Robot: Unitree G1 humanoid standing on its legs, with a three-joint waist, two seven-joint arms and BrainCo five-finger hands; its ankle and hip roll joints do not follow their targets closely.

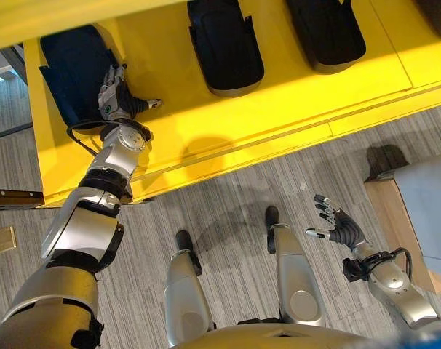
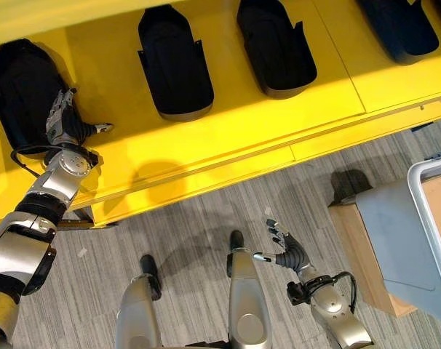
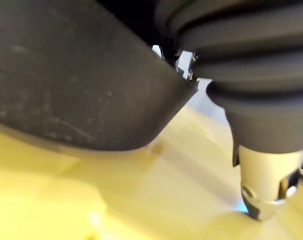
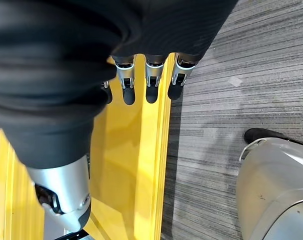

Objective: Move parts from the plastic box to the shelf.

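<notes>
Right eye view gives you the nearest thing first: the right hand (image 2: 287, 252) hangs low over the grey striped carpet floor (image 2: 191, 240), fingers spread and relaxed, holding nothing. Your right wrist view confirms it, with the dark-tipped fingers (image 4: 150, 85) straight in a row above the edge of the shelf. Just off to the robot's right stands the pale grey plastic box (image 2: 413, 233), resting on a light wooden stand (image 2: 359, 247); you cannot see into it from here.

Farther out you have the bright yellow flat shelf (image 2: 242, 138) running across the view. Five black moulded plastic shell parts lie on it in a row. The left hand (image 1: 113, 93) is up on the shelf at the leftmost part (image 1: 75, 69), its fingers lying against that part's near side and its thumb stuck out to the side over bare yellow. The fingers are not curled round the part's edge, only resting on it. The left wrist view shows the part's dark curved wall (image 3: 76, 85) very close, with the thumb (image 3: 264, 175) apart from it above the yellow surface.
</notes>
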